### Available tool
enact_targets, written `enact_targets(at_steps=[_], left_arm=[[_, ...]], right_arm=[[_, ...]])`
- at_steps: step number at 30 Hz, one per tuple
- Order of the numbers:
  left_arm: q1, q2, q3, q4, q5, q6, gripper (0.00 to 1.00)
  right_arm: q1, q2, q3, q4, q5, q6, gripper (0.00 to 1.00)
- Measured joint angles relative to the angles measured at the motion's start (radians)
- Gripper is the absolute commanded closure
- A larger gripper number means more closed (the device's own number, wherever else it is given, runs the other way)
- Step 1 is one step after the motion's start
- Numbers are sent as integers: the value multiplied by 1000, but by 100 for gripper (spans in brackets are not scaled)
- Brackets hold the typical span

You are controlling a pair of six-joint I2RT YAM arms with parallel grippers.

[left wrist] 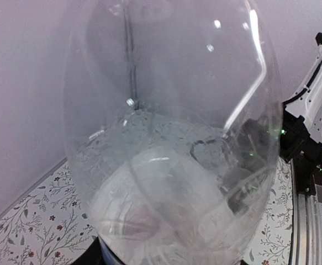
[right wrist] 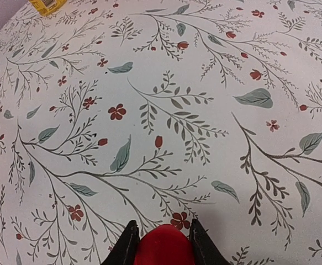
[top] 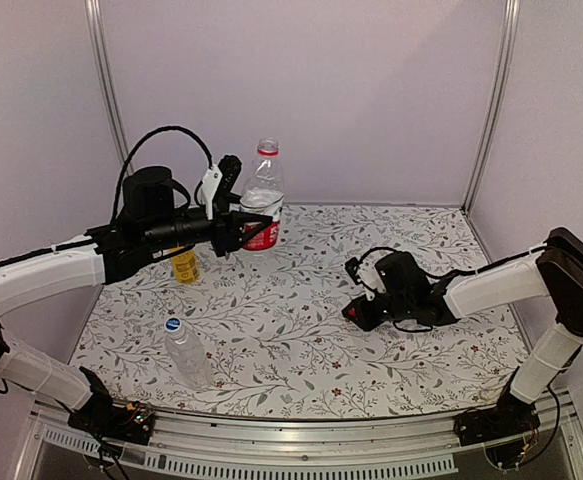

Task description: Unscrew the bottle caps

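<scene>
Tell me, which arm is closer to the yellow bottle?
Left. The left fingers grip the red-label bottle just beside the yellow bottle; the right fingers are far across the table.

Desk (top: 371, 375): white sheet printed with grey-green leafy sprigs and small red flowers. The same print fills the right wrist view.

Clear plastic bottle with red label (top: 261, 212): colourless body, red band low down, thin red ring at the neck. In the left wrist view (left wrist: 172, 110) it is glassy with white glints.

Small round red plastic cap (right wrist: 163, 247): plain solid red, between the black jaws of the right arm.

Small plastic bottle of yellow-orange liquid (top: 184, 267): yellow-orange throughout.

Clear unlabelled plastic bottle (top: 191, 360): colourless. Its round blue plastic cap (top: 173, 324) has a white mark on top.

Left arm (top: 41, 278) and right arm (top: 491, 287): white shells, black joints.

Walls (top: 371, 90): pale lilac.
</scene>
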Motion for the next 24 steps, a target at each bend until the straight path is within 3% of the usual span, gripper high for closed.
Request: enact_targets(at_steps=[7, 13, 18, 24], left_arm=[[0, 0, 0, 0, 2, 0, 57], [0, 0, 0, 0, 3, 0, 56], [0, 0, 0, 0, 3, 0, 56], [0, 2, 0, 0, 3, 0, 56]], right_arm=[[36, 106, 16, 9, 13, -2, 69], [50, 140, 42, 22, 40, -23, 58], [56, 140, 46, 18, 57, -39, 45], [58, 116, 69, -61, 68, -53, 22]])
